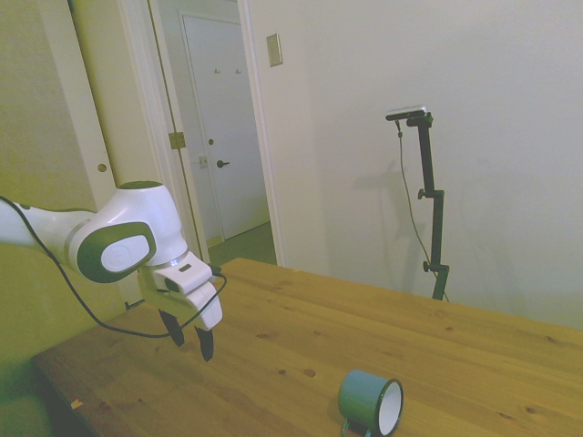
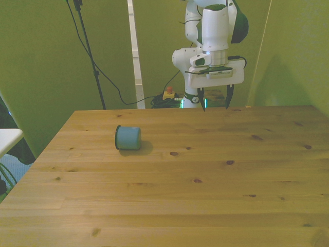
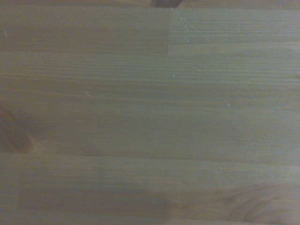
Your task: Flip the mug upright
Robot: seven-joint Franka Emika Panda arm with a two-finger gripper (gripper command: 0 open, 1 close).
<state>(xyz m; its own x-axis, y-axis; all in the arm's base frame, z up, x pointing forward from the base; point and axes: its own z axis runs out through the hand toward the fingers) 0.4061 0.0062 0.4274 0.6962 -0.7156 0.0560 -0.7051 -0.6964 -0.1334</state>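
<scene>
The approach is judged not yet begun: the mug [image 2: 128, 138] lies on its side on the surface [image 2: 205, 180] toward the front view's left, well apart from the empty, wide-spread pincer [image 2: 215, 101], which must be brought across and lowered.

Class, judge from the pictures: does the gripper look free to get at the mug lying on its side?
Probably yes: the gripper hangs open above bare table, apart from the mug, with nothing between them.

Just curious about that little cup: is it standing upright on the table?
No, the mug lies on its side on the table, its white inside facing sideways.
</scene>
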